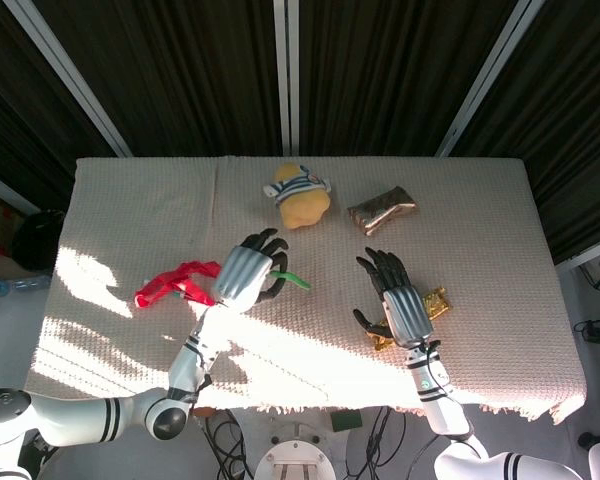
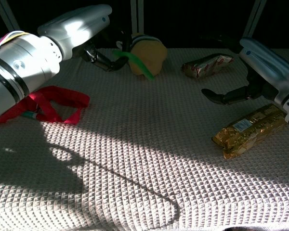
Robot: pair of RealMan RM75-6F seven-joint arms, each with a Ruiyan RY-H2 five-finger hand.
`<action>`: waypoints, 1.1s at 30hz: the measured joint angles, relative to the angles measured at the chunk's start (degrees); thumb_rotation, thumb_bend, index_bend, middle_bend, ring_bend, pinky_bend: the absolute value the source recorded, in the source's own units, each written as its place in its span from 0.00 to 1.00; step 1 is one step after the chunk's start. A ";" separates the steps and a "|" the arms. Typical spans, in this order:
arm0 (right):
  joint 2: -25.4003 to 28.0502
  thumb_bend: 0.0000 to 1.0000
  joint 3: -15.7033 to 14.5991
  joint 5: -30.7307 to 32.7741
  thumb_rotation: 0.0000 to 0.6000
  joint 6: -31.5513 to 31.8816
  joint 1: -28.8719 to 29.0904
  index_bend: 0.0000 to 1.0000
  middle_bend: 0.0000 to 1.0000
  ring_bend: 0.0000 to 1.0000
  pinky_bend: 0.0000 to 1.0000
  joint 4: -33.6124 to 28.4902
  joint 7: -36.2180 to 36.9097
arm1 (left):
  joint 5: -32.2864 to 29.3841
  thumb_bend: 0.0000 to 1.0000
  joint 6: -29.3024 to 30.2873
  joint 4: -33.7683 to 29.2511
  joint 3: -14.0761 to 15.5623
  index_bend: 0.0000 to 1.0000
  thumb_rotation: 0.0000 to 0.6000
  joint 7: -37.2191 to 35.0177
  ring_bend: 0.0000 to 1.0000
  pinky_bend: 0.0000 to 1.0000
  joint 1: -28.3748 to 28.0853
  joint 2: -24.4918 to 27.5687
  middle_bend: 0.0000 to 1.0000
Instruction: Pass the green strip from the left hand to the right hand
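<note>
Holding the thin, bright green flexible strip [image 1: 292, 278] between its dark fingers, the left hand [image 1: 250, 272] hangs above the middle of the desk [image 1: 500, 200], which is covered in a cream waffle-weave cloth. The strip curves out from the fingers toward the right, its free end unsupported; in the chest view it [image 2: 135, 62] crosses in front of the yellow plush toy with a striped top [image 2: 147, 54]. The right hand [image 1: 398, 298] is well apart from the strip, fingers spread and holding nothing, above a gold foil packet [image 2: 250, 129]. Bare cloth lies between the two hands. A red ribbon [image 1: 175, 284] lies just left of the left hand, and a bronze foil packet [image 1: 382, 210] sits nearer the far edge.
</note>
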 measured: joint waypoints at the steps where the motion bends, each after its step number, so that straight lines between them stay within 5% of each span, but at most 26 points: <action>1: -0.11 0.28 -0.07 -0.05 1.00 0.22 0.01 0.12 0.00 0.00 0.00 0.23 0.17 | 0.00 0.42 0.17 -0.04 0.13 0.60 1.00 0.06 0.17 0.28 0.05 -0.04 0.31; 12: -3.46 0.24 -0.24 -0.66 1.00 2.43 -0.19 0.13 0.00 0.00 0.00 6.53 9.92 | 0.69 0.42 2.09 -0.52 0.60 0.60 1.00 1.77 0.17 0.27 0.01 0.01 0.31; 18: -8.38 0.22 0.33 -0.38 1.00 1.72 1.03 0.08 0.00 0.00 0.00 14.17 25.77 | 0.84 0.42 2.91 -0.03 0.39 0.60 0.99 5.32 0.17 0.27 -0.62 0.10 0.31; 25: -15.35 0.28 2.12 0.23 1.00 -0.88 4.42 0.19 0.02 0.00 0.00 22.93 48.10 | 0.88 0.42 3.95 0.16 0.63 0.60 0.99 8.98 0.17 0.27 -1.21 -0.12 0.31; 33: -20.80 0.32 4.28 1.20 1.00 -4.70 9.17 0.30 0.05 0.00 0.00 27.59 57.53 | 1.10 0.42 4.13 0.55 0.97 0.60 0.99 10.69 0.17 0.27 -2.03 -0.79 0.31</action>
